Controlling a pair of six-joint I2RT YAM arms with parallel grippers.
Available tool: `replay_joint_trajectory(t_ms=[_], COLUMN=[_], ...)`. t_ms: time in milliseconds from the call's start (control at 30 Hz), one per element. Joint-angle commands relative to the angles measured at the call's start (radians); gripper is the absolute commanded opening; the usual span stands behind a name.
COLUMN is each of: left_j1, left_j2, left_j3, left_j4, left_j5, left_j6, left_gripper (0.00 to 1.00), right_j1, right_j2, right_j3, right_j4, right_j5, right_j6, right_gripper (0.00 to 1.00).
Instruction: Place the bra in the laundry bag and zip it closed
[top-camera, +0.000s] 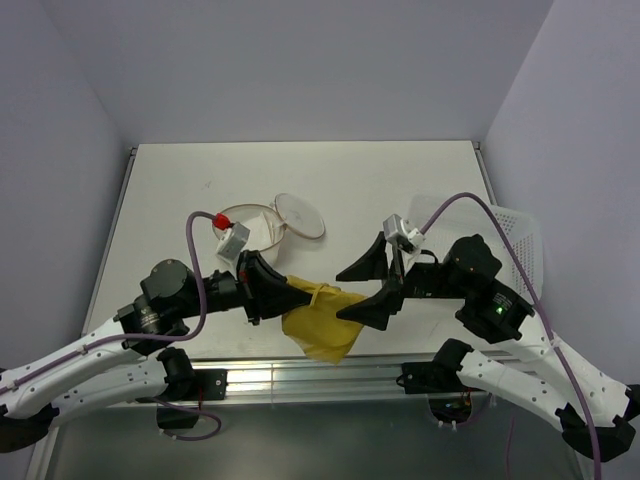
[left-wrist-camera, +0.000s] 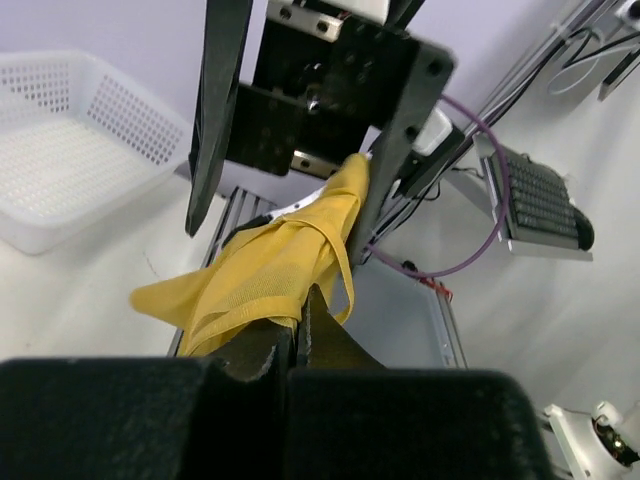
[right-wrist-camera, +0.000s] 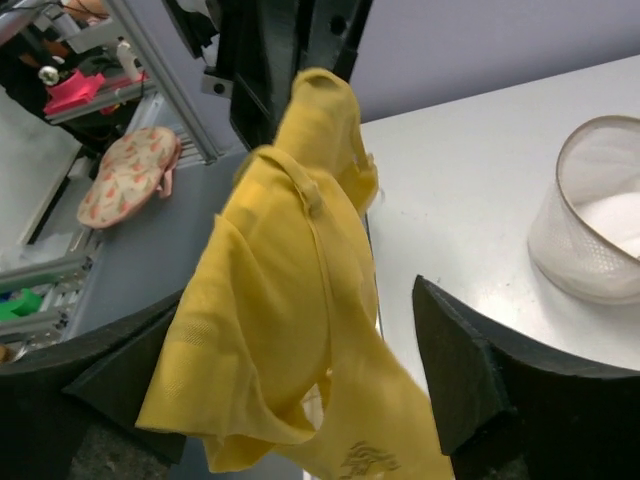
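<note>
Two end effectors meet at one garment. My left end effector (top-camera: 296, 292) is pressed together on a bunched fold of the bra (top-camera: 322, 320), which hangs in the air over the near edge of the tabletop (top-camera: 400, 190). Most of the mustard-yellow cloth droops below the pinch. I judge it is held up like this so the fabric falls free and offers a second place to take hold.

My right end effector (top-camera: 340, 295) is spread wide, one finger on each side of the hanging cloth, and pinches nothing. From the right wrist view the bra fills the gap between those fingers, a thin strap running down its front. Whether a finger touches the fabric I cannot tell.

The laundry bag (top-camera: 258, 226), a white mesh drum, stands farther back on the tabletop with its round lid (top-camera: 300, 214) flipped open beside it, so the mouth faces up, ready for loading. The bra is well apart from it, and the zipping is not yet begun. A white perforated basket (top-camera: 517, 235) sits at the right edge.

A small dark print shows low on the bra's fabric, too blurred to read. I see no other writing.
</note>
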Motion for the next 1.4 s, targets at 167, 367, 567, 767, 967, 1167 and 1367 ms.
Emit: replay_joint_trajectory(t_ms=[167,367,567,767,967,1167,1367], left_j1=[-0.005,-0.005,-0.005,-0.005,-0.005,-0.005,-0.005], left_j2=[-0.006,-0.027,-0.16,-0.266,-0.194,-0.19,-0.248], left_j3=[0.005,-0.002,0.069,0.098,0.097,0.032,0.008], left_j4=[0.129,0.114,-0.155,-0.369,-0.432,-0.316,-0.428], left_j5=[-0.019,-0.042,-0.327,-0.582,-0.614,-0.55,-0.724], left_j6=[-0.05,-0.049,-0.003,0.005,-0.001,0.014,-0.067], left_gripper=[0.0,0.1,0.76,0.85,0.88,0.88,0.84], right_j1=[0.046,0.063,0.063,0.063,0.065,0.065,0.065], right_j2=[0.025,0.016,0.051,0.179,0.126,0.198,0.251], right_j3=[0.02,0.013,0.034,0.132,0.156,0.217,0.232], right_j4=[0.024,0.078,-0.013,-0.184,-0.099,-0.143,-0.121], right_j5=[0.112,0.181,0.253,0.419,0.092,0.211,0.55], right_j6=[0.006,0.047,0.067,0.11,0.161,0.118,0.106], right_gripper=[0.6,0.1,0.0,0.0,0.0,0.0,0.0])
